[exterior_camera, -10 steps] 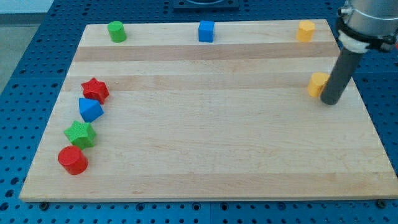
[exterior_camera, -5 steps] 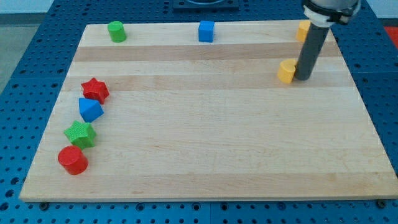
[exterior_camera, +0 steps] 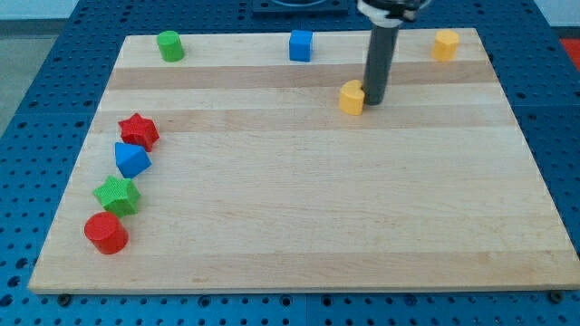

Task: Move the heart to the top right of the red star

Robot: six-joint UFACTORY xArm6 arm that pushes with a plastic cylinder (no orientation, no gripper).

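A yellow heart block [exterior_camera: 352,97] lies on the wooden board [exterior_camera: 299,217], right of centre near the view's top. My tip [exterior_camera: 372,103] touches its right side. The red star [exterior_camera: 139,131] sits far off at the view's left, roughly level with and a little below the heart.
A blue block [exterior_camera: 132,159], a green star [exterior_camera: 117,195] and a red cylinder [exterior_camera: 106,233] run down below the red star. Along the top edge stand a green cylinder [exterior_camera: 169,45], a blue cube [exterior_camera: 301,45] and a yellow block [exterior_camera: 445,43].
My tip has moved left and slightly up, pushing the yellow heart from the right edge toward the board's middle. The other blocks have not moved.
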